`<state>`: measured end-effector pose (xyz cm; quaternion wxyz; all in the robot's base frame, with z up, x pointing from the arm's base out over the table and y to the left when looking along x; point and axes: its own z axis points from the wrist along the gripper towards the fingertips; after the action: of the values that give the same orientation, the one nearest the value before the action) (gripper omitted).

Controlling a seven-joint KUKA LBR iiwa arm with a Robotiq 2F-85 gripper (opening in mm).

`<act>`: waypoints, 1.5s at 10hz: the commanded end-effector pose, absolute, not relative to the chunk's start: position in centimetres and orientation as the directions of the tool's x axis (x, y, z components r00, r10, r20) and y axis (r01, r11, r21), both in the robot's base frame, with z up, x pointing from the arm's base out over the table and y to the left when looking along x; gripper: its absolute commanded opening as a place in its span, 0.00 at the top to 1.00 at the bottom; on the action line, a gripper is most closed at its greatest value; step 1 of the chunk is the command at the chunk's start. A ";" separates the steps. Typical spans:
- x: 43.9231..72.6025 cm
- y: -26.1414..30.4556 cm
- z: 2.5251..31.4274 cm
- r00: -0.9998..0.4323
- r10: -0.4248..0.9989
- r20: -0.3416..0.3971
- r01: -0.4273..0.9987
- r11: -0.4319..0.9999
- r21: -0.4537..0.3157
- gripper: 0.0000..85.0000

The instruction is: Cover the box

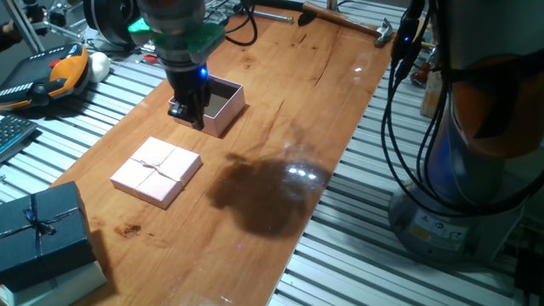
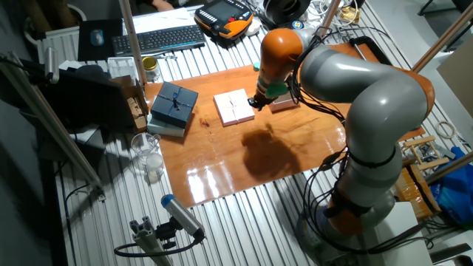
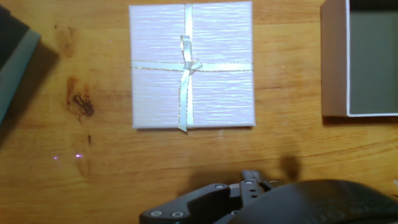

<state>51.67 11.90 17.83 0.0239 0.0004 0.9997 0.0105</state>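
The box (image 1: 223, 99) is small, pale pink and open, with a brownish inside; it stands on the wooden table. It also shows in the other fixed view (image 2: 285, 102) and at the right edge of the hand view (image 3: 367, 59). The flat pink lid (image 1: 157, 171) with a string cross lies to its left, also visible in the other fixed view (image 2: 234, 107) and the hand view (image 3: 191, 65). My gripper (image 1: 189, 111) hangs high over the table beside the box's near-left side, between box and lid. It holds nothing and its dark fingers are closed.
A larger dark blue ribboned box (image 1: 41, 228) sits on a pale block at the table's left end, seen too in the other fixed view (image 2: 175, 103). A hammer (image 1: 348, 21) lies at the far end. A teach pendant (image 1: 47, 75) and a keyboard (image 2: 159, 39) lie off the table.
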 end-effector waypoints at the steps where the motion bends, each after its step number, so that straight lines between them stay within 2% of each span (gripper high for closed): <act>1: 51.8 12.1 17.8 -0.999 0.002 -0.048 0.001 1.000 0.022 1.00; 7: 52.2 12.1 17.6 -0.999 0.001 -0.040 -0.001 0.999 0.048 1.00; 9: 52.2 12.1 17.6 -0.999 0.011 -0.035 0.010 1.000 0.028 1.00; 11: 52.2 12.1 17.6 -0.999 -0.043 -0.021 -0.044 0.999 0.022 1.00; 13: 52.2 12.1 17.6 -0.995 -0.076 -0.058 -0.076 0.997 -0.013 1.00; 15: 52.2 12.1 17.6 -0.996 -0.081 -0.039 -0.082 0.997 0.006 1.00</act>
<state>52.18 12.09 17.58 0.0194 -0.0402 0.9990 0.0026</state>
